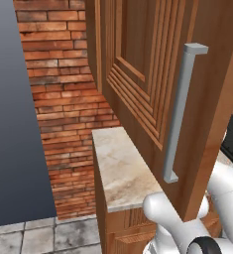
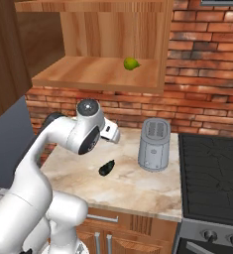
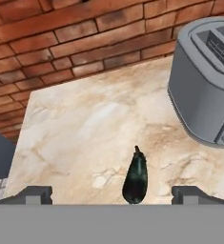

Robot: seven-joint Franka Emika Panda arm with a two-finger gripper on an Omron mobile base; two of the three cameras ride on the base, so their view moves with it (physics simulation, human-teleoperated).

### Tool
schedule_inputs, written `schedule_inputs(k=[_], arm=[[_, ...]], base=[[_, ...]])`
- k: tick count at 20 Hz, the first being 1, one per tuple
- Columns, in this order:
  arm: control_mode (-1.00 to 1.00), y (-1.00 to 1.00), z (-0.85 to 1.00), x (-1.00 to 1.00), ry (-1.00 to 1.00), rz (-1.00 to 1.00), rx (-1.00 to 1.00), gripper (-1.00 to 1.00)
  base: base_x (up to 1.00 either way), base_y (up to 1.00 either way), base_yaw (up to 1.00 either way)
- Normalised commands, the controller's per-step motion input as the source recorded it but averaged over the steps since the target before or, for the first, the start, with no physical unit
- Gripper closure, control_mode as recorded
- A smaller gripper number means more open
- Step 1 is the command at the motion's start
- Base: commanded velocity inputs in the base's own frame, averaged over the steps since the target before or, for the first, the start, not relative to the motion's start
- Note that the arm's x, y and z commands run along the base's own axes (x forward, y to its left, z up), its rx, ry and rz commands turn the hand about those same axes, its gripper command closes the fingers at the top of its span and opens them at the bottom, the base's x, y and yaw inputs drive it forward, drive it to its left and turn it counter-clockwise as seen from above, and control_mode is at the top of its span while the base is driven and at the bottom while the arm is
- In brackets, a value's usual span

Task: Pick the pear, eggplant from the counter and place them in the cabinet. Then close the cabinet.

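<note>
While the gripper (image 3: 111, 195) stands with its jaws spread wide and holds nothing, the eggplant (image 3: 135, 179) lies on the counter (image 3: 85, 124) between the two finger tips (image 3: 35, 194) and just ahead of them — slightly toward the right-hand tip, and touching neither. Its long axis runs nearly straight away from the hand, stem end farthest, so it lies across the line on which the jaws would shut; by that reading, a straight advance should bring the tips to either side of its belly. Beyond the gripper to the right stands a grey toaster (image 3: 206, 81), well apart from the eggplant. Farther out and above — seen from the right base camera — the pear (image 2: 131, 63) already rests on the shelf of the cabinet (image 2: 98, 74), whose door (image 1: 157, 74) stands open.
</note>
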Motion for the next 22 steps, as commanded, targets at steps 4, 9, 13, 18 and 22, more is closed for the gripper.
schedule_inputs(k=[4,9,13,18,22], arm=[[-1.0,0.0,-0.84,0.29,0.09,-0.11,0.0,-1.0],[-1.0,0.0,-0.71,0.27,0.06,-0.08,0.0,-1.0],[-1.0,0.0,-0.49,0.29,0.0,-0.04,0.0,-1.0],[-1.0,-0.02,-0.46,0.23,0.03,-0.05,0.0,-1.0],[-1.0,-0.14,-0.59,0.1,0.08,-0.03,0.0,-1.0]], base=[[0.0,0.0,0.0],[0.0,0.0,0.0],[0.0,0.0,0.0],[0.0,0.0,0.0],[0.0,0.0,0.0]])
